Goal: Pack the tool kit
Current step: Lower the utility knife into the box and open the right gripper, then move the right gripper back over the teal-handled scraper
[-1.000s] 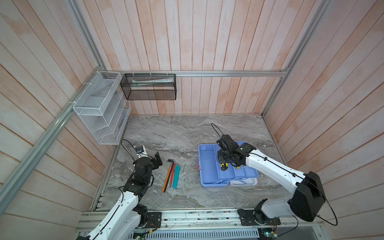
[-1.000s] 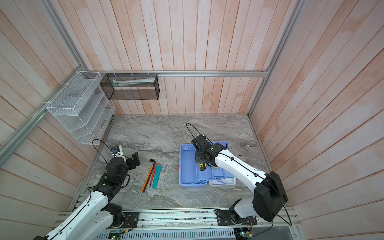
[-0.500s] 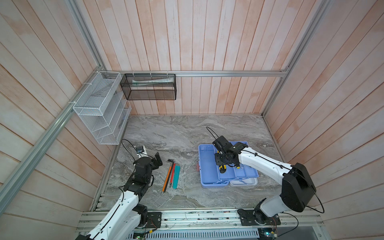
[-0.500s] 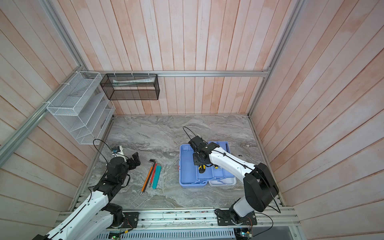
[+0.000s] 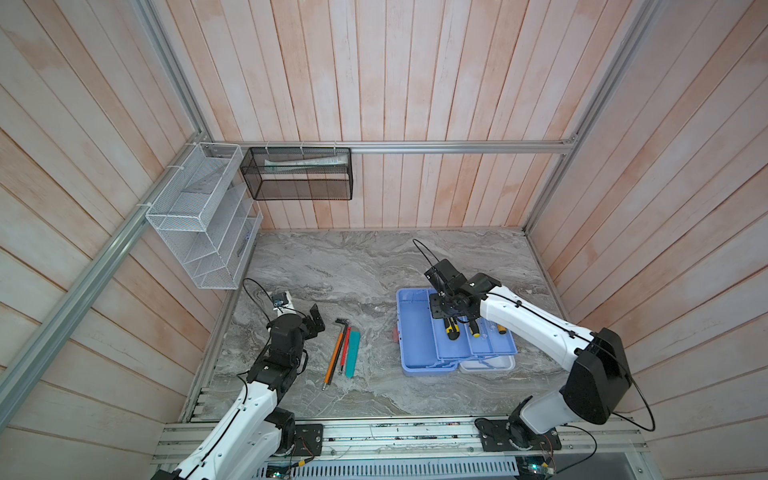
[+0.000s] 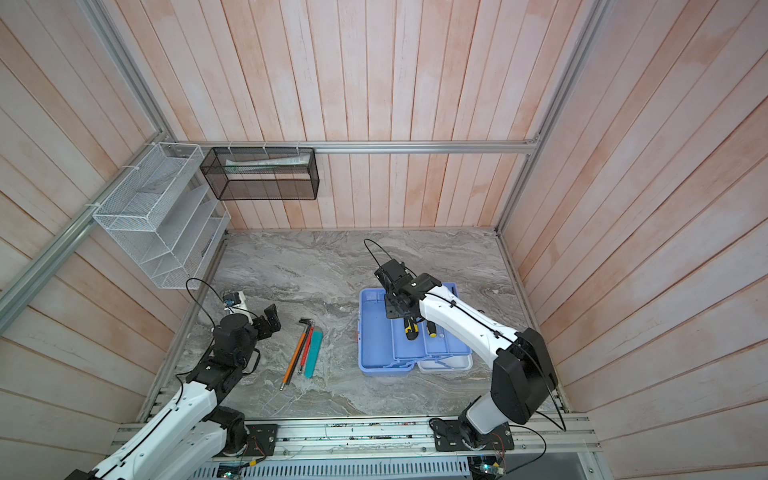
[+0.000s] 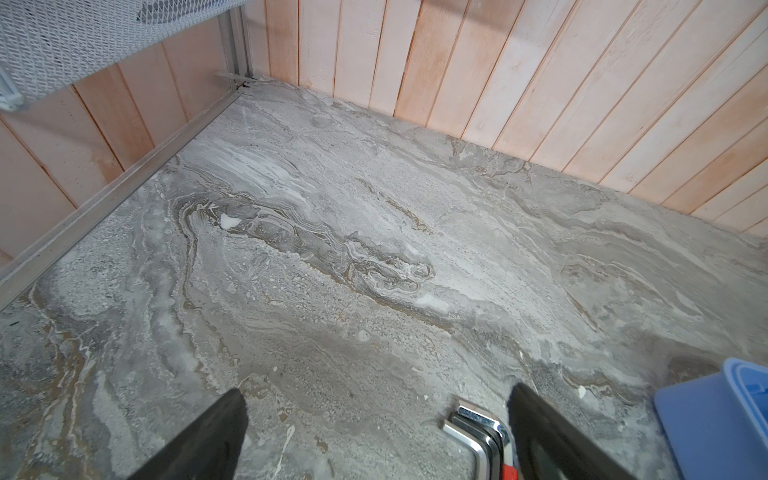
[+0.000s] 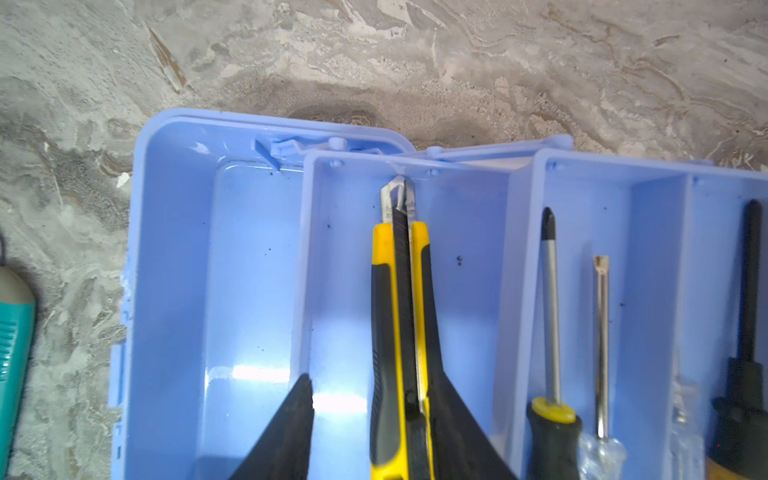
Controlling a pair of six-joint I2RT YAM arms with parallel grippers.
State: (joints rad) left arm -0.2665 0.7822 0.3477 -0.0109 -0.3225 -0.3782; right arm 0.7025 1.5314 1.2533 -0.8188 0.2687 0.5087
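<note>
tool kit (image 5: 415, 353) sits open on the right half of the worktop (image 5: 353, 257), nearer its front edge. White lid (image 5: 486, 365) is folded out at the case's front-right corner. Utility knife (image 8: 399, 311) lies lengthwise in the tray (image 8: 465, 291); screwdrivers (image 8: 550, 311) one section over.

Right tool (image 8: 370, 374) straddles the knife, jaws part spread. One finger is against the knife's side with a clear gap on the other, so no pinch. Reads as the drop-off.

Suggest spreading wider before lifting so the touching finger doesn't drag the knife. Then go straight up, clear of the tray wall.

Left tool (image 7: 376, 390) is spread wide, empty, hovering at the bent ends of the orange stick (image 5: 332, 357) and red stick (image 5: 345, 349). Those and the teal piece (image 5: 353, 349), left of centre, aren't packed yet.
</note>
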